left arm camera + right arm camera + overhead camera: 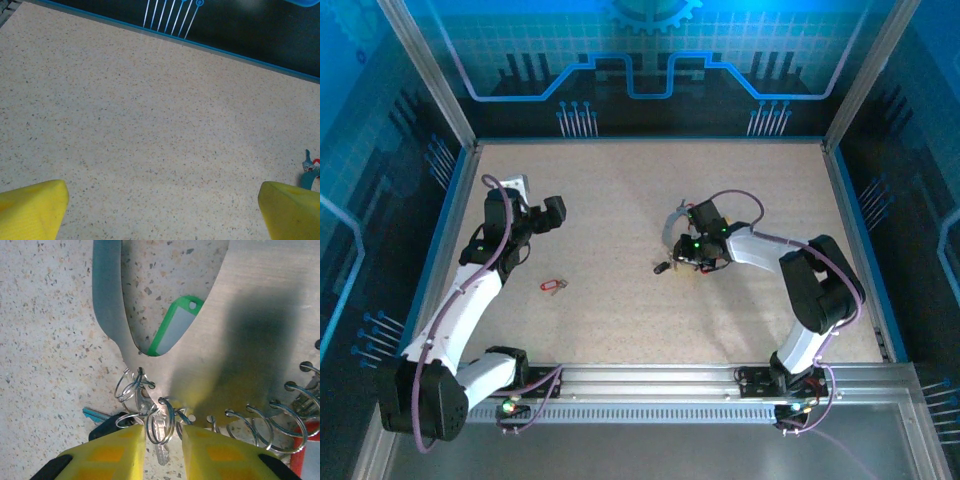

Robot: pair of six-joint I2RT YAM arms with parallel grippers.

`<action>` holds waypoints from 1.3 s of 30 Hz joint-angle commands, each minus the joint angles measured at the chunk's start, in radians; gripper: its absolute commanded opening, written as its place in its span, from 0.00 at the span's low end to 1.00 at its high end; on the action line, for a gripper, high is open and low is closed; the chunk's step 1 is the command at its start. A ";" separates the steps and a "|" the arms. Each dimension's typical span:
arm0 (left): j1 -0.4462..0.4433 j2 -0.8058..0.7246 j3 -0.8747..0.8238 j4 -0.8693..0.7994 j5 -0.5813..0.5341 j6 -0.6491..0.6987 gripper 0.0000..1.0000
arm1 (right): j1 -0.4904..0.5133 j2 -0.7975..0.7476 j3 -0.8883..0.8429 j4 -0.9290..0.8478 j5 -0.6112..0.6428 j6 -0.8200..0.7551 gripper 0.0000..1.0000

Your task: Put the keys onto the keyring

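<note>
The keyring (260,340) is a curved silver-grey band with holes along its edge and several split rings (260,425) through them; in the top view the keyring (672,225) lies mid-table. My right gripper (163,440) stands at the band's edge, its yellow fingers (115,455) narrowly apart around one split ring (162,421) with a silver key (160,440) on it. A red tag (307,445) hangs at the band's far right. Another key with a red tag (552,285) lies alone on the table. My left gripper (552,212) hovers wide open above bare table, nothing between its fingers (30,210).
A green tag with a grey label (175,327) lies under the band's opening. A teal key (95,414) and a black fob (107,425) lie by the left finger. Blue-edged walls (650,140) ring the speckled table (620,200).
</note>
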 commanded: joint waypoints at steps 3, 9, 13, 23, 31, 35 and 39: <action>0.001 -0.018 -0.011 0.017 0.006 -0.005 0.99 | -0.008 0.046 0.039 -0.045 -0.023 0.039 0.27; 0.001 -0.018 -0.011 0.017 0.004 -0.003 0.99 | -0.008 0.056 0.045 -0.047 -0.024 0.051 0.25; 0.000 -0.018 -0.011 0.017 0.003 -0.004 0.99 | -0.008 0.055 0.051 -0.057 -0.023 0.073 0.21; 0.000 -0.024 -0.011 0.015 0.000 -0.002 0.99 | -0.009 0.078 0.082 -0.094 -0.030 0.122 0.17; 0.000 -0.024 -0.012 0.017 -0.001 -0.002 0.99 | -0.008 0.079 0.098 -0.095 -0.036 0.134 0.19; 0.000 -0.025 -0.011 0.016 0.000 -0.001 0.99 | 0.011 0.061 0.104 -0.111 0.017 0.119 0.22; 0.001 -0.028 -0.011 0.017 -0.004 -0.001 0.99 | 0.009 0.064 0.107 -0.102 0.010 0.123 0.21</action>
